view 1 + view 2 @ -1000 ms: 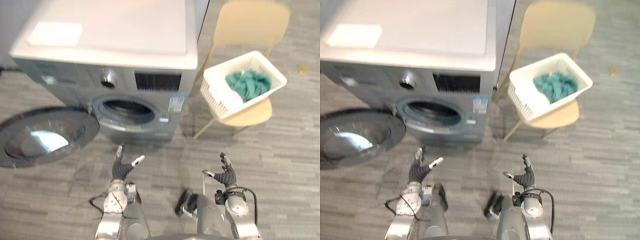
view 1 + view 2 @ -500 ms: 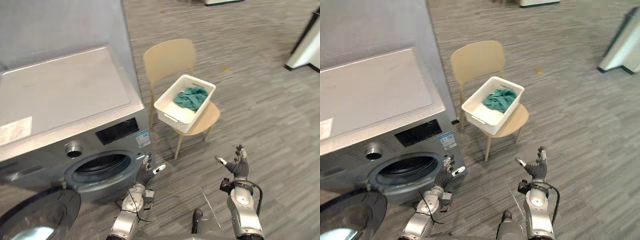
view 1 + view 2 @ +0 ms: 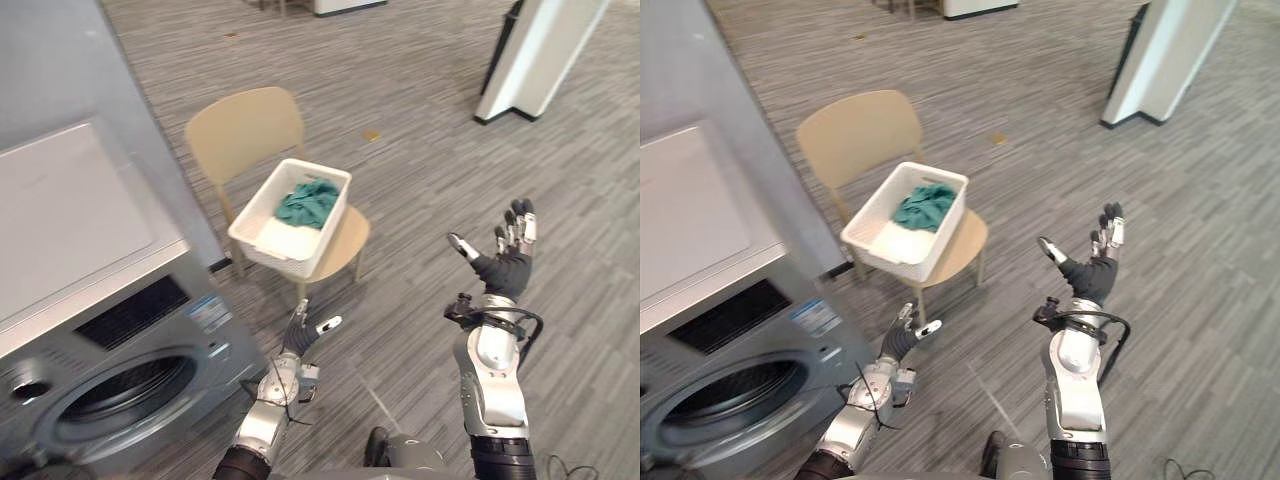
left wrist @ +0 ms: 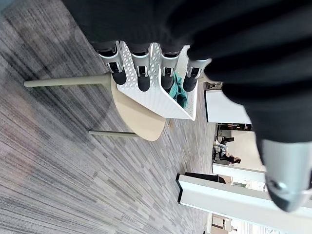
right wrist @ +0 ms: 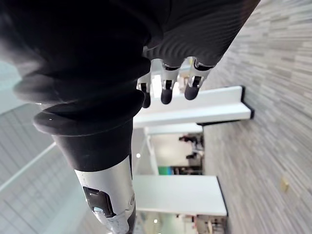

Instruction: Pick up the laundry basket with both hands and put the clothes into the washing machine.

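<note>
The left hand (image 3: 297, 342) is open and holds nothing: its fingers (image 4: 144, 73) run straight in a row and the thumb stands out to the side. It sits low on an arm that reaches forward from the lower left, just off the front corner of the washer (image 3: 110, 320), and points towards the chair (image 3: 243, 130), apart from it. The right hand (image 3: 505, 265) is open too, its fingers (image 5: 166, 87) straight and close together, the thumb spread wide, nothing in it. Its forearm reaches forward, nearly level, and the hand is raised with the fingertips pointing ahead and slightly up, over bare floor (image 3: 420, 150) to the right of the chair and well apart from it. The basket (image 3: 332, 232), white with pierced walls, rests on the chair's seat, set at an angle, and neither hand touches it. Teal clothes (image 3: 308, 203) lie bunched in its far end, with something white in the near end. The chair stands just beside the washer, whose round drum opening (image 3: 115, 400) shows on its front. A white panel (image 3: 540, 50) stands on the floor at the far right.
</note>
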